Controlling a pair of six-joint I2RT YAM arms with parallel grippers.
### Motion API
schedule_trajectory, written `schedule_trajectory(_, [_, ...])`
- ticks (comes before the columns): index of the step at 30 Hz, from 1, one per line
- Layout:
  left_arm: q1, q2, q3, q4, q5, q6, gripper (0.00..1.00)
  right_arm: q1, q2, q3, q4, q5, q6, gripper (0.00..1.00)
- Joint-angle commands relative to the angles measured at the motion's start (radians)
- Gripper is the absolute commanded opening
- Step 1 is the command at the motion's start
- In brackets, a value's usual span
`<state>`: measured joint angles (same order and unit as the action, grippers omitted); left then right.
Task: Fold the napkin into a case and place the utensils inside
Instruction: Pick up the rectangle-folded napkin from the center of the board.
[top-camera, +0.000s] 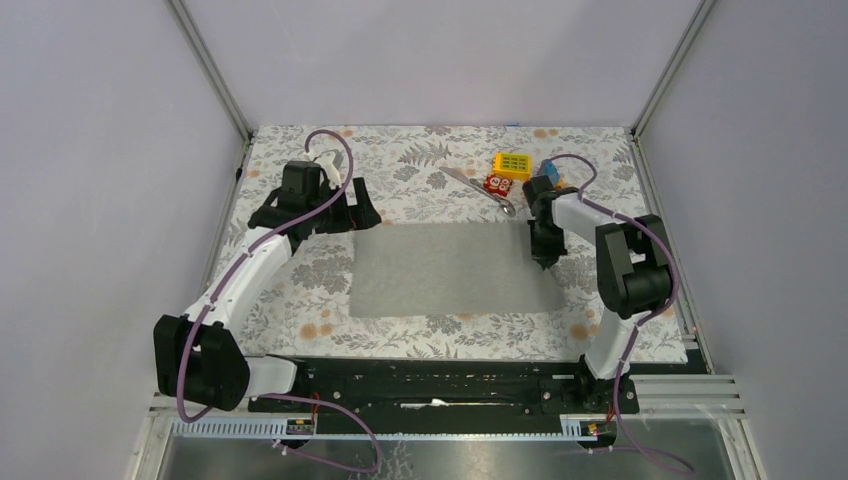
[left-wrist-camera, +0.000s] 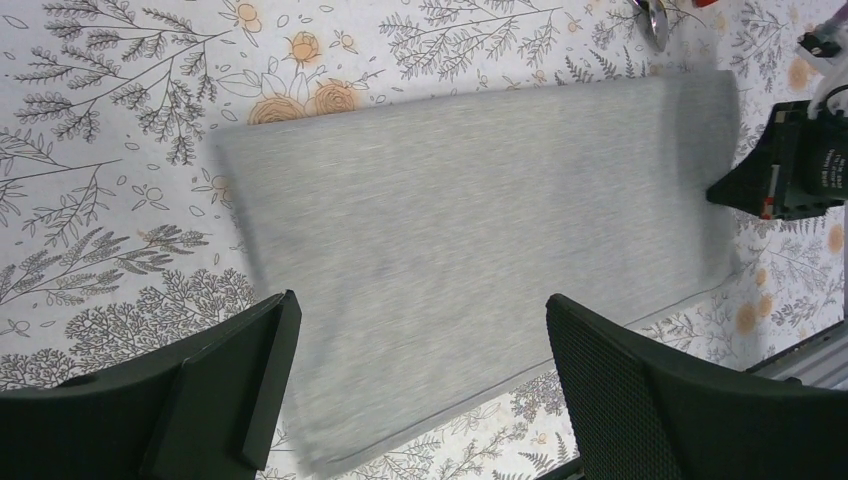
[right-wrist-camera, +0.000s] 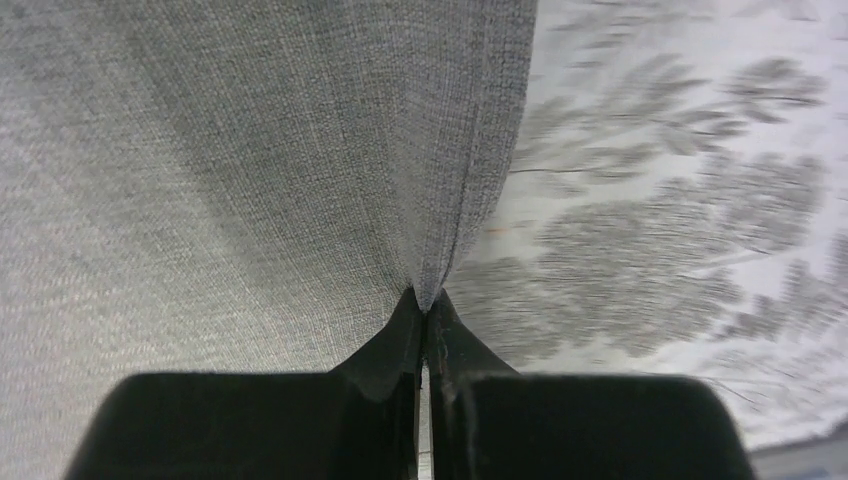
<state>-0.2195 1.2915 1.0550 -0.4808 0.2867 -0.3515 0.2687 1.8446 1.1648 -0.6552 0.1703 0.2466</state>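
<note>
Right end effector (right-wrist-camera: 425, 308) pinches the napkin (right-wrist-camera: 250, 150) edge — left end effector (left-wrist-camera: 420, 305) spread wide above.

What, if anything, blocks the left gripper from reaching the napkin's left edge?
Probably nothing, so yes: the left gripper is open beside the far-left corner of the napkin, only tablecloth between. The right gripper pinches the opposite edge; the utensils lie elsewhere.

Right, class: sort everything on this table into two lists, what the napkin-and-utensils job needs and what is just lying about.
Belongs to the job: napkin; utensils; right pincer, shut on the napkin's edge.
Just lying about: yellow block; red block; floral tablecloth under it all.
</note>
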Motion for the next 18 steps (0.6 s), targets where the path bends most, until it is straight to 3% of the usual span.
schedule_trajectory(1, [0.002, -0.029, 0.000, 0.035, -0.005, -0.004, 0.99, -0.068, -0.043, 0.013, -0.089, 0.278, -0.068, 0.00])
schedule_trajectory(5, [0.002, -0.048, 0.002, 0.005, -0.002, -0.023, 0.99, -0.079, -0.071, 0.051, -0.098, 0.373, -0.098, 0.00])
schedule_trajectory(8, [0.003, -0.071, -0.008, -0.029, 0.000, -0.055, 0.99, -0.059, -0.105, 0.057, -0.079, 0.336, -0.132, 0.00])
schedule_trajectory(11, [0.005, -0.122, -0.090, -0.011, -0.011, -0.112, 0.99, 0.039, -0.145, 0.043, -0.047, 0.295, -0.156, 0.00])
schedule_trajectory(18, [0.014, -0.195, -0.258, 0.031, -0.040, -0.205, 0.99, 0.269, -0.058, 0.179, -0.182, 0.122, -0.067, 0.00])
